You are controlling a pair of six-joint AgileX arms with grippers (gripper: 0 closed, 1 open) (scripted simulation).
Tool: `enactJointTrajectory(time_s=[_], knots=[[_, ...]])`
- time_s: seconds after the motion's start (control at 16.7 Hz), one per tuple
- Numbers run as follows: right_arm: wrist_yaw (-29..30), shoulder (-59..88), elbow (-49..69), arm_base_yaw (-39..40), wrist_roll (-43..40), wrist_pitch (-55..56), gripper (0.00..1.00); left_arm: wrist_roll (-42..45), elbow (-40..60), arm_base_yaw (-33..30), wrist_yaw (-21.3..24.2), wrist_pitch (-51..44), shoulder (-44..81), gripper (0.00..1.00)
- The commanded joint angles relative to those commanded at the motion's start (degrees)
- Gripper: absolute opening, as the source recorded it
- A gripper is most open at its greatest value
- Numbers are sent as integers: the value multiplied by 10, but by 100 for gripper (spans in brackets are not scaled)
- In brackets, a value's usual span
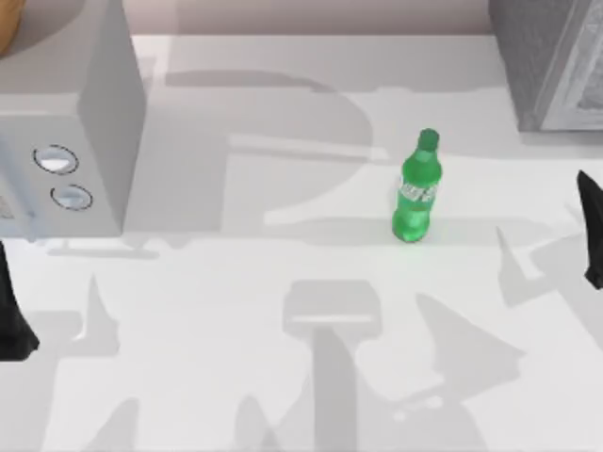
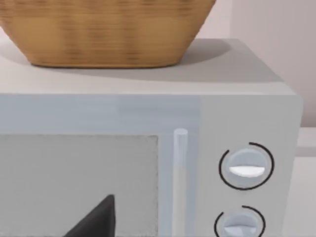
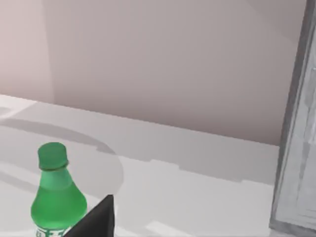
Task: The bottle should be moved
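Looking down at the worktop [image 1: 283, 395], I've got the bottle [image 1: 417, 191] standing upright a bit right of centre, nothing touching it. My right hand [image 1: 592, 231] sits at the right edge, well apart from it — can't tell how far open. Left hand [image 1: 11, 315] is at the left edge by the microwave [image 1: 85, 122], basket [image 2: 106, 29] on top — same, can't tell.

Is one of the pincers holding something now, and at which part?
Nothing is held. The bottle stands alone on the table, apart from the left pincer and right pincer at the edges.
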Motion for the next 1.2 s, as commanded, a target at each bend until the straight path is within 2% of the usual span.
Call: enactJointTrajectory(time_s=[0.36, 0.6, 0.84, 1.2], knots=[[-96, 370, 49, 25, -13, 259, 100, 0, 0, 0, 0, 0, 0, 100], [-146, 545, 83, 40, -17, 399, 100, 0, 0, 0, 0, 0, 0, 100], [-175, 630, 108, 49, -18, 478, 100, 0, 0, 0, 0, 0, 0, 100], [-178, 636, 109, 47, -18, 486, 100, 0, 0, 0, 0, 0, 0, 100]])
